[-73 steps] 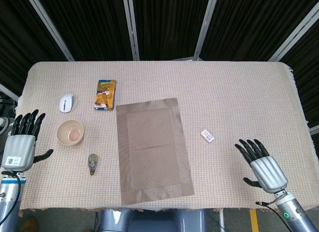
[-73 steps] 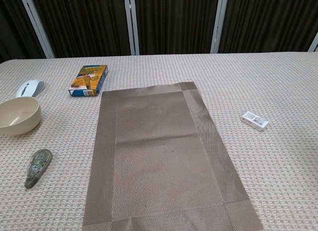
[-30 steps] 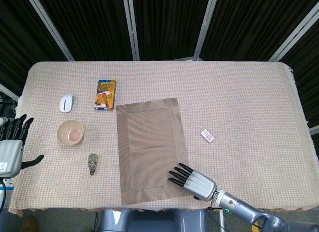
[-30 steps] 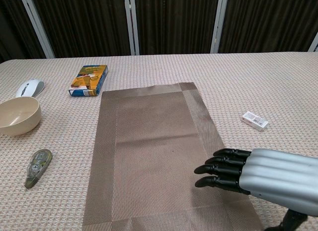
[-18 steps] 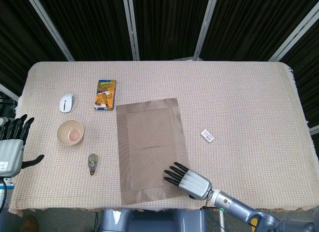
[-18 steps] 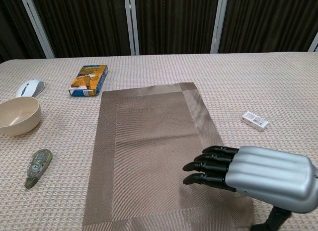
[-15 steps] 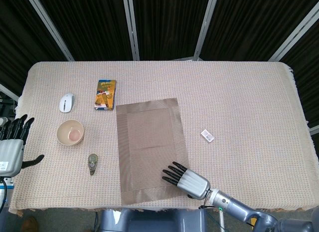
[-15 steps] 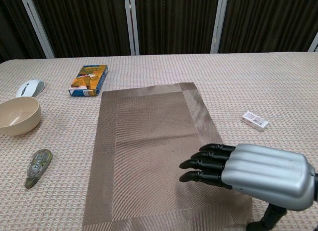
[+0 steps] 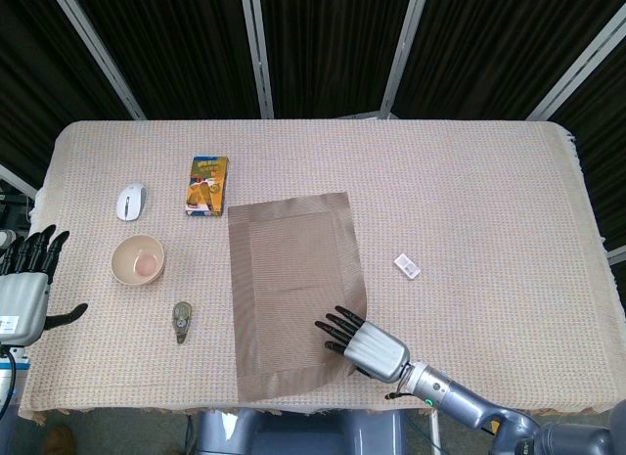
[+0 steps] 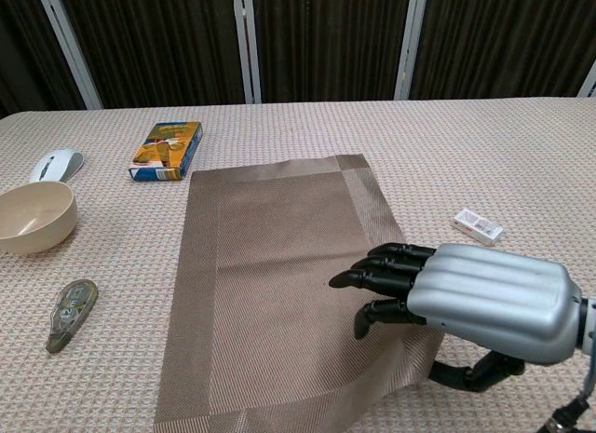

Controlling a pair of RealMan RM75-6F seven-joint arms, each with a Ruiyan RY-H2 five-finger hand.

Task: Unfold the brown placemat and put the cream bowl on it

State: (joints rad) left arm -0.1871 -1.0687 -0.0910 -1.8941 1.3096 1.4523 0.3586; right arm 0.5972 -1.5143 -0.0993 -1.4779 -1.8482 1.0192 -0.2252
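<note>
Several items, mouse (image 9: 130, 202), box (image 9: 207, 185), flank the cream bowl (image 9: 138, 259).

1. The placemat (image 9: 293, 294) lies near the middle of the desk (image 9: 469, 181), reaching toward the front edge.
2. The right hand (image 9: 362, 343) sits on the placemat's front right corner, which is lifted off the desk.
3. The bowl (image 9: 138, 259) stands toward the left edge, the mouse (image 9: 130, 202) behind it, the tape dispenser (image 9: 181, 320) in front.
4. The box (image 9: 207, 185) lies behind the placemat's left corner.
5. The eraser (image 9: 407, 266) lies right of the placemat.
6. The left hand (image 9: 24, 289) hangs at the left edge.
</note>
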